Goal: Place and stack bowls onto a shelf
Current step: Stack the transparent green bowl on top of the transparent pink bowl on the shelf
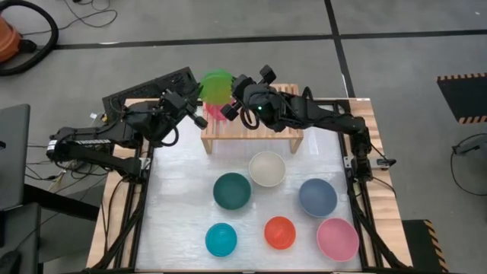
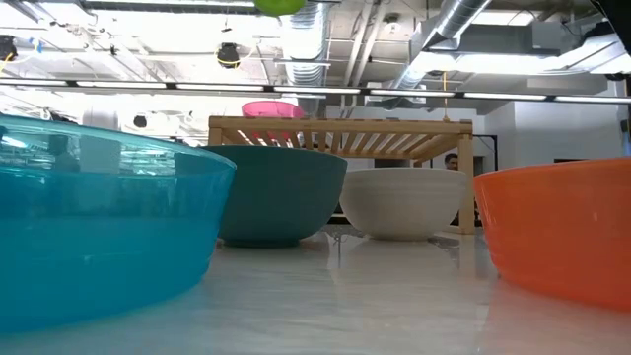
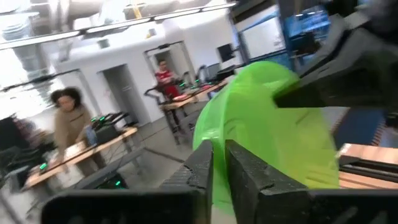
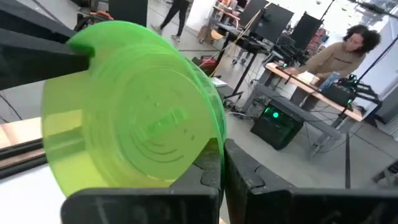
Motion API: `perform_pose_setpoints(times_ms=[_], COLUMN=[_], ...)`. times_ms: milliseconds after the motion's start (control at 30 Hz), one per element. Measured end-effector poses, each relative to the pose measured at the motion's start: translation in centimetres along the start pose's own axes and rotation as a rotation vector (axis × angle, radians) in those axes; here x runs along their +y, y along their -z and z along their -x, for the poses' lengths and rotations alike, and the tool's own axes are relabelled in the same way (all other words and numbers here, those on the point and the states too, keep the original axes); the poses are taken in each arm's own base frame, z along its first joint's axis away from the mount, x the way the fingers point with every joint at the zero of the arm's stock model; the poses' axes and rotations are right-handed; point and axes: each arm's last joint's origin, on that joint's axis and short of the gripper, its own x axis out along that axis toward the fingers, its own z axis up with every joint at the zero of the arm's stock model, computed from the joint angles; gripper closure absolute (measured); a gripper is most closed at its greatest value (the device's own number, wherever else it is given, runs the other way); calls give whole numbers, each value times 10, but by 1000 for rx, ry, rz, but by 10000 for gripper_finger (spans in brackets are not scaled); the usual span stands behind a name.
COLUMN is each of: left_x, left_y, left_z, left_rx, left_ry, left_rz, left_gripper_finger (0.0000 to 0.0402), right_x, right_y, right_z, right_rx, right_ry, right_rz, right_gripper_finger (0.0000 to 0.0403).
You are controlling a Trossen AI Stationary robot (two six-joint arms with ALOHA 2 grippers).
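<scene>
text: none legible | labels: none | signs: none (embossing under lime bowl (image 4: pixel 134 118) unreadable)

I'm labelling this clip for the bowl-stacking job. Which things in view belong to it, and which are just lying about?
Job:
- lime green bowl, gripped at its rim by both end effectors: left, right
- magenta bowl on the shelf
- six bowls waiting on the table

Lying about:
- orange vacuum with hose, on the floor
</scene>
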Motion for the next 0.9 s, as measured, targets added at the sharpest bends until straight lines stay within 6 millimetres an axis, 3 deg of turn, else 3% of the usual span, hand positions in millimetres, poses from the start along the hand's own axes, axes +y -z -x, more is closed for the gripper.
perform_pose_setpoints(times_ms=[200, 400, 700, 833, 900], left_x=[12, 39, 64, 69, 70], left_y=[-8, -13, -17, -14, -11], left_z=[16, 34, 53, 58, 59], left_rx=[-55, -66, -91, -66, -47], left_ry=[79, 54, 48, 61, 70], left_rz=[12, 98, 192, 212, 217], left_gripper_finger=[283, 220, 209, 209, 209], right_x=[5, -12, -61, -76, -73], right_y=[8, 10, 25, 43, 54], right_z=[-4, -22, -74, -103, -119], right_rx=[50, 69, 156, 256, 298], right_ry=[-116, -156, -258, -318, -341], right_rz=[-20, -83, -356, -464, -496], right_gripper_finger=[380, 380, 380, 380, 380])
